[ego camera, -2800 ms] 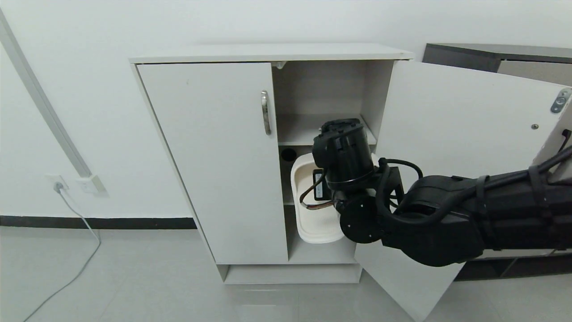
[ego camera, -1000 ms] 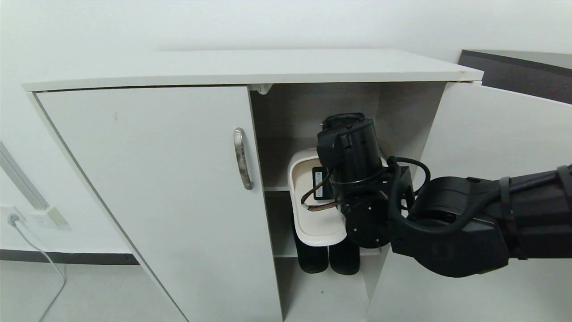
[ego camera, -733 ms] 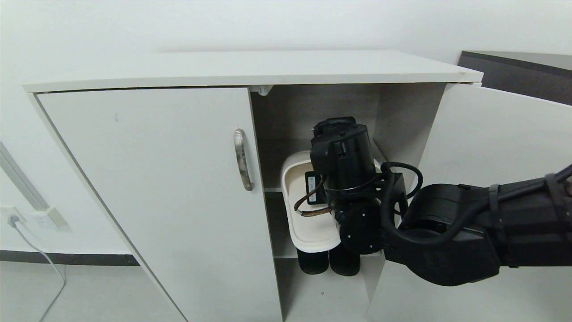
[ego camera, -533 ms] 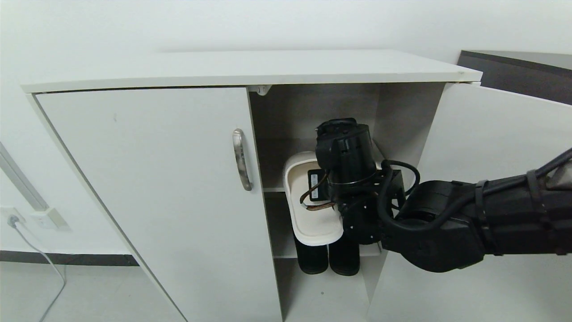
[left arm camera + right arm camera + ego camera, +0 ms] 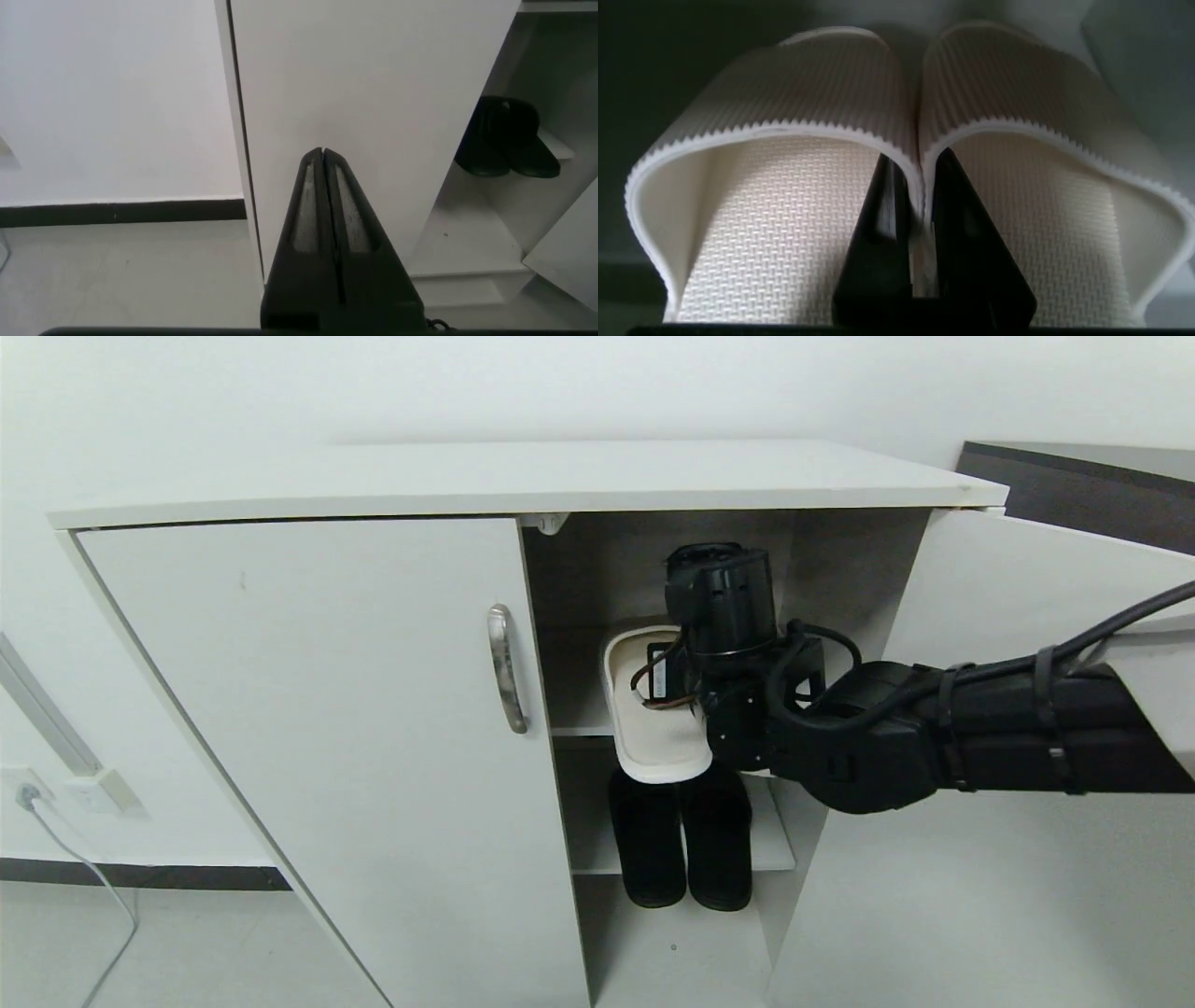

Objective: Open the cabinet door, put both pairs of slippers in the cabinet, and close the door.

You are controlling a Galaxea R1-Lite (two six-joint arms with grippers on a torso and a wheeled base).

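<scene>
Right gripper is clamped on the adjoining straps of the white slippers, holding the pair partly inside the cabinet with the heels jutting out of its opening. I see the black slippers on the cabinet shelf below them. My left gripper is pressed together on nothing, outside the cabinet facing its closed door.

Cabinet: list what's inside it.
The cabinet holds black slippers on a lower shelf; above them the right gripper holds white slippers at the next shelf. The closed left door hides that half.
</scene>
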